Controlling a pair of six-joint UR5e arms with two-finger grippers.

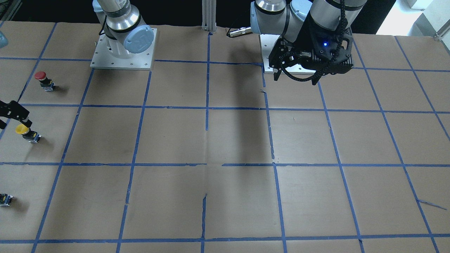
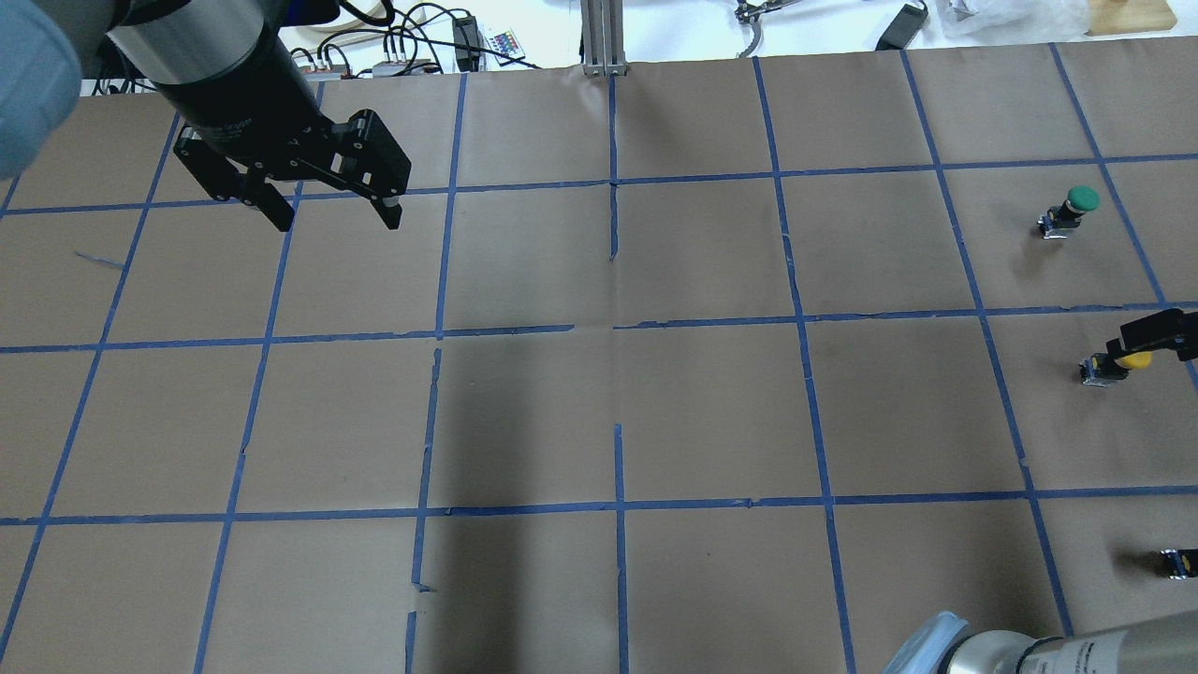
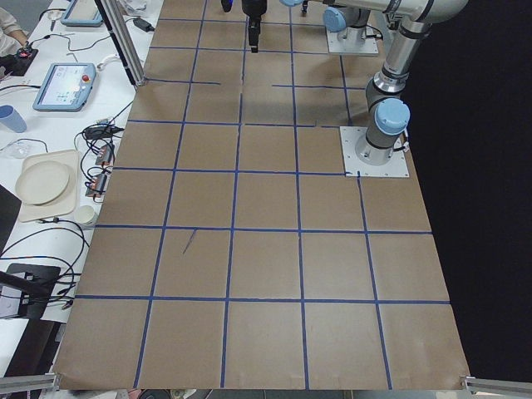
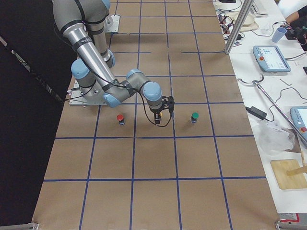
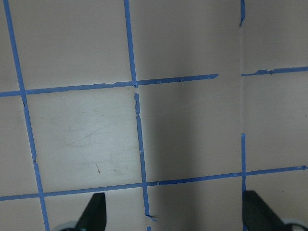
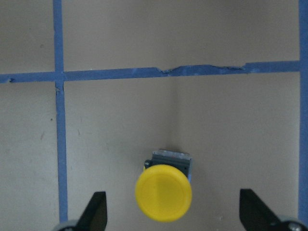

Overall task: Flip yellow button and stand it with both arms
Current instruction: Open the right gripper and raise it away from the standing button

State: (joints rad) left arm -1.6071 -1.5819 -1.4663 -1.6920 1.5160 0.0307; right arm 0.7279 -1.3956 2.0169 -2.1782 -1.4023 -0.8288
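The yellow button (image 1: 23,130) has a round yellow cap on a black and grey body and sits cap up on the brown paper at the table's far right-arm side. It also shows in the overhead view (image 2: 1133,360) and the right wrist view (image 6: 163,192). My right gripper (image 6: 173,211) is open, just above the button, with a finger on either side of the cap and not touching it; it also shows in the overhead view (image 2: 1163,339). My left gripper (image 2: 337,221) is open and empty, high over the table near its base (image 1: 295,78).
A red-capped button (image 1: 42,78) and a green-capped button (image 2: 1074,204) stand on either side of the yellow one. Blue tape grids the paper. An aluminium post (image 2: 599,37) stands at the far edge.
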